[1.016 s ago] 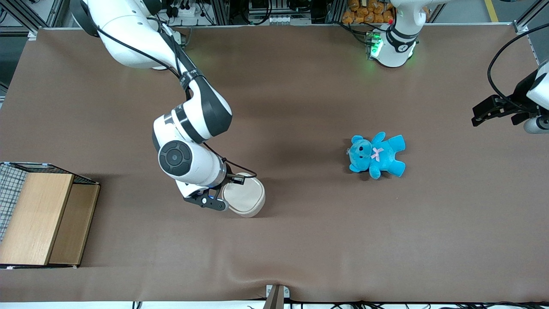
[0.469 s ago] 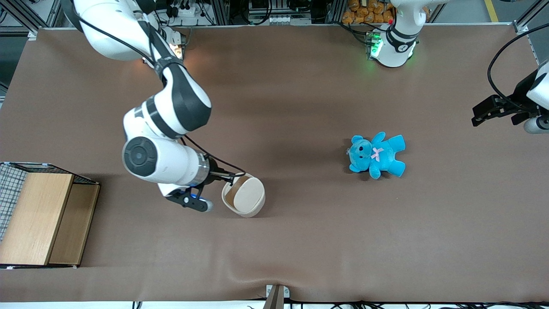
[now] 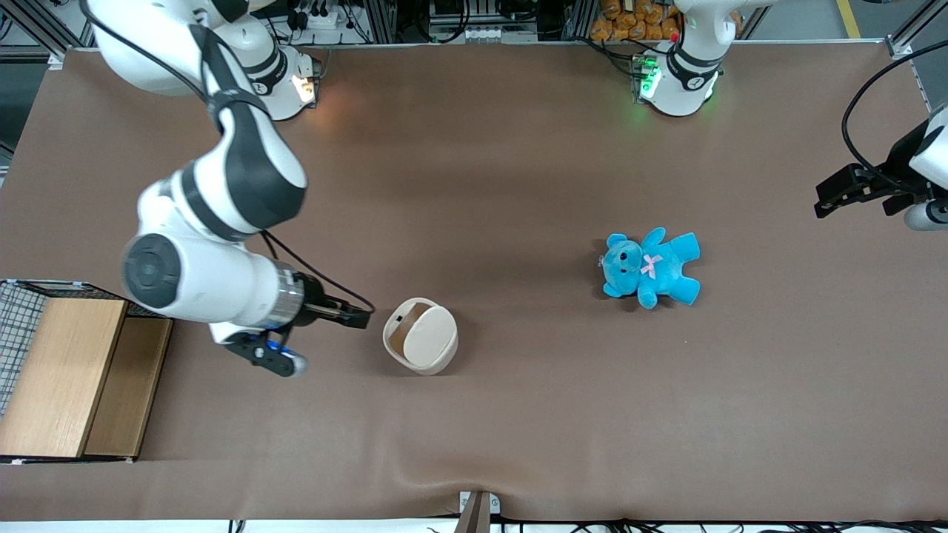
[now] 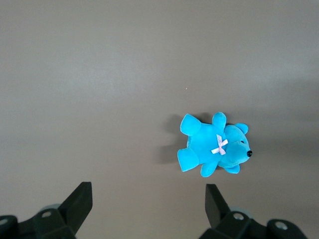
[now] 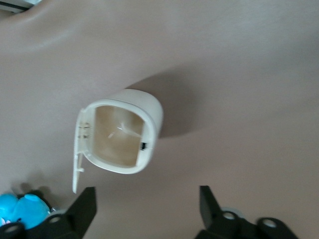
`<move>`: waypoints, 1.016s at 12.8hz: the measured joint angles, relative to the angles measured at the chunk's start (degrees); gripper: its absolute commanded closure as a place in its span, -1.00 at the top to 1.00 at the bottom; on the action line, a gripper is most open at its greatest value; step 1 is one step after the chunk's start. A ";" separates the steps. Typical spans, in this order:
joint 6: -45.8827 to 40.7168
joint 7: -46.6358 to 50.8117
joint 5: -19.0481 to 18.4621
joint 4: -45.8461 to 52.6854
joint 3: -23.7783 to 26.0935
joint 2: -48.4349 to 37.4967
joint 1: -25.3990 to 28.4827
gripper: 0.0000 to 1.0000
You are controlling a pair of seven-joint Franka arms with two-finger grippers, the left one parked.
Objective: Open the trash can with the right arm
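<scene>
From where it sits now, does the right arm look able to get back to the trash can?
Probably yes. The gripper, jaws open, hangs beside the trash can toward the working arm's end of the table, apart from it, with only bare table between. The lid already stands open.

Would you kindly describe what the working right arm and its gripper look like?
The right arm is glossy white with dark grey bands, a round dark joint cap and a thin black cable. Its black two-finger gripper, beside the trash can, has angular fingers.

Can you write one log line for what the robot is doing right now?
trash can: lid tipped up, tan inside showing | tool: open, beside can, not touching | teddy bear: lying apart
</scene>
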 measured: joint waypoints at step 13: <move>-18.26 -17.18 -13.08 -0.19 0.51 -14.06 -12.24 1.00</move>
